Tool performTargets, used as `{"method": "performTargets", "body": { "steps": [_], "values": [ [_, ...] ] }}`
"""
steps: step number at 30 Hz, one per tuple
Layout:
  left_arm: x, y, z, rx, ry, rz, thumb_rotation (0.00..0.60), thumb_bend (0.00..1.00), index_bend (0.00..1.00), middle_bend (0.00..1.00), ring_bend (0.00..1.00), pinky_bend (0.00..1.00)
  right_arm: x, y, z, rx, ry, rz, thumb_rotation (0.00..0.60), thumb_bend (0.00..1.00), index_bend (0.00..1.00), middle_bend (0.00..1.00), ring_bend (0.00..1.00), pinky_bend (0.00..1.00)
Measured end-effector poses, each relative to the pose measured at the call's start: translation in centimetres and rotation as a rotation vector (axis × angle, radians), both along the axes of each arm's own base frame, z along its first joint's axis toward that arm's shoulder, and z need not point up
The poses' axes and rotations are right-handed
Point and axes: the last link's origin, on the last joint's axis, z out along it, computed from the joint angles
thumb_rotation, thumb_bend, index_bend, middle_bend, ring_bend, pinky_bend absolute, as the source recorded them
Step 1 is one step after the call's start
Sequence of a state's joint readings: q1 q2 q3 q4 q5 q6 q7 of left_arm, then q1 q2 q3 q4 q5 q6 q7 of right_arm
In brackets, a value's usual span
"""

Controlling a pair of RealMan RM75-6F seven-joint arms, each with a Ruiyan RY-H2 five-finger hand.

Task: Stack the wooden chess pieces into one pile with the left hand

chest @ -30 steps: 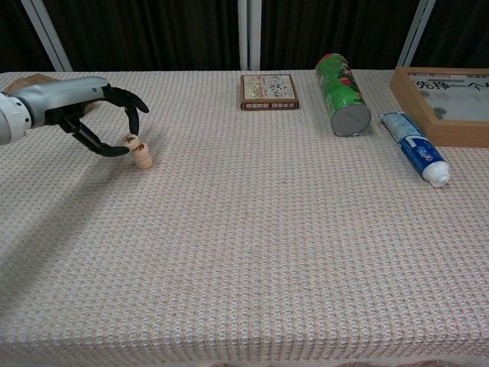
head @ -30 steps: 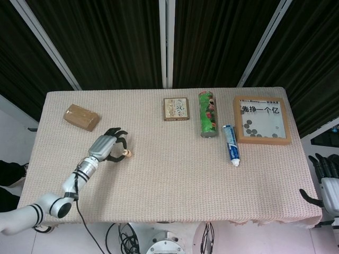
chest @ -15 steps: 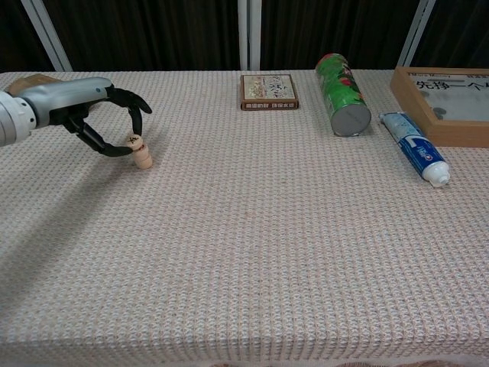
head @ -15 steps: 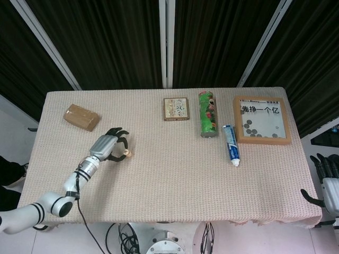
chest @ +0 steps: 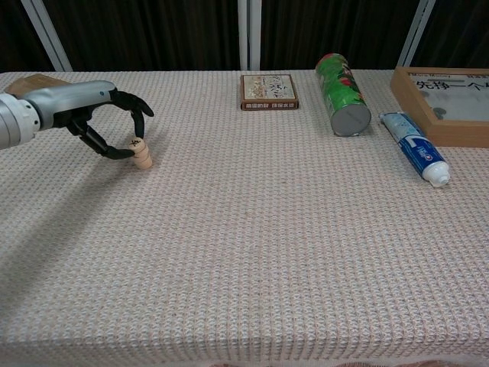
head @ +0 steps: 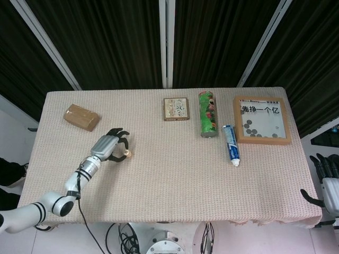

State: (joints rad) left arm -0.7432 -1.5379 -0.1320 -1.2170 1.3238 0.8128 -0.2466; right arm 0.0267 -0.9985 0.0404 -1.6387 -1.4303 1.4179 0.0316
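Note:
A short pile of round wooden chess pieces [head: 127,154] [chest: 142,156] stands on the left part of the woven tablecloth [chest: 252,229]. My left hand [head: 108,145] [chest: 95,113] reaches in from the left and curls over the pile. Its thumb and a finger pinch the top piece [chest: 137,143], which sits on the pile, slightly tilted. My right hand [head: 327,182] hangs off the table's right edge in the head view, fingers apart and holding nothing.
A brown box [head: 81,117] lies at the back left. Along the back are a small flat box [head: 176,109] [chest: 269,92], a green can on its side [head: 208,114] [chest: 342,93], a toothpaste tube [head: 231,145] [chest: 416,157] and a wooden framed tray [head: 261,120] [chest: 447,103].
The left hand has carried the top piece slightly right and down onto the pile; the piece was tilted beside the pile's top and now sits on it.

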Motion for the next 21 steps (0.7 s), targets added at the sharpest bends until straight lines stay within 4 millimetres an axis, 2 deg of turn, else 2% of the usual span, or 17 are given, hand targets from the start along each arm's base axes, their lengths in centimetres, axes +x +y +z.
{"method": "performTargets", "body": {
  "steps": [21],
  "values": [
    [0.22, -0.20, 0.70, 0.002, -0.013, -0.021, 0.600, 0.29, 0.39, 0.14, 0.00, 0.00, 0.08, -0.12, 0.10, -0.005, 0.004, 0.000, 0.578, 0.17, 0.00, 0.00, 0.00, 0.00]
  ]
}}
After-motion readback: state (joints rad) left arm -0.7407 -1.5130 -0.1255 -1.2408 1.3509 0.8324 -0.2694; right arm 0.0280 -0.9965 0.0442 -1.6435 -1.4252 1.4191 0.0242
